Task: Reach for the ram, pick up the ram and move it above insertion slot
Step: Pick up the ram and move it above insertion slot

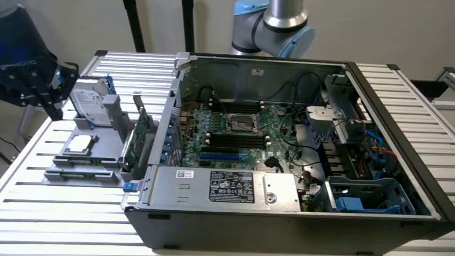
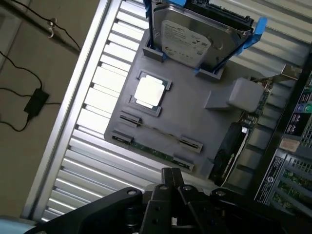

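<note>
Holds the hand [image 2: 171, 176] closed and empty, near the ram [image 2: 152, 148], seated along the edge of the grey holder [image 2: 195, 107] opposite the hard drive [image 2: 195, 36]. Seems light, stiff, thin, breakable if twisted; probably best pinched mid-length, between the end clips [image 2: 189, 144], without squeezing hard.

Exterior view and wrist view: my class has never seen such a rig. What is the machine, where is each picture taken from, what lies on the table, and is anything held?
The machine is a grey-and-blue robot arm. Its black gripper is shut and holds nothing. The exterior view comes from a camera off the arm, the wrist view from one on its wrist. On the slatted metal table stand an open dark computer case and a grey holder tray. In the tray sit a thin green circuit-board ram stick, a silver hard drive and a square silver processor chip.
</note>
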Robot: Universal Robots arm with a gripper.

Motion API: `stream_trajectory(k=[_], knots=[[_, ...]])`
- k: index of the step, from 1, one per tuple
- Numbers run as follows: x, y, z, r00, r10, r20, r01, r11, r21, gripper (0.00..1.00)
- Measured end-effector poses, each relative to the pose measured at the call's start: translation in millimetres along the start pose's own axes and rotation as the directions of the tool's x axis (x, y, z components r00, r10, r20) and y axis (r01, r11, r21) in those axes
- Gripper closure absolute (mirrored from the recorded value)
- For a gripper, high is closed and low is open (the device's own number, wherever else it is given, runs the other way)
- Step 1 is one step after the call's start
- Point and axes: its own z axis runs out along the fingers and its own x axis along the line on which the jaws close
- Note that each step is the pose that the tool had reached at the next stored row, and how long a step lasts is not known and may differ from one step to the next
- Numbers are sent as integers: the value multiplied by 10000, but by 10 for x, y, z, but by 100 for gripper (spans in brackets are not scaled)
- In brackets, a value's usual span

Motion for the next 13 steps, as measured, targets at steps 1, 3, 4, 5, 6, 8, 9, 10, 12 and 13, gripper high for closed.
stream_trajectory(k=[1, 3, 4, 5, 6, 8, 9, 10, 12, 13], knots=[[0, 0, 1, 9998, -179, -7, 179, 9998, 2, 89], [0, 0, 5, 9986, -538, -21, 538, 9986, 5, 89], [0, 0, 6, 9974, -718, -28, 718, 9974, 6, 89], [0, 0, 8, 9960, -897, -35, 897, 9960, 7, 89], [0, 0, 9, 9942, -1076, -43, 1076, 9942, 8, 89], [0, -1, 13, 9894, -1448, -58, 1449, 9895, 10, 89], [0, -1, 15, 9866, -1632, -65, 1632, 9866, 11, 89], [0, -1, 16, 9835, -1808, -73, 1808, 9835, 12, 89], [-1, -1, 20, 9763, -2162, -87, 2162, 9764, 13, 89], [0, -1, 23, 9723, -2336, -92, 2336, 9723, 13, 89]])
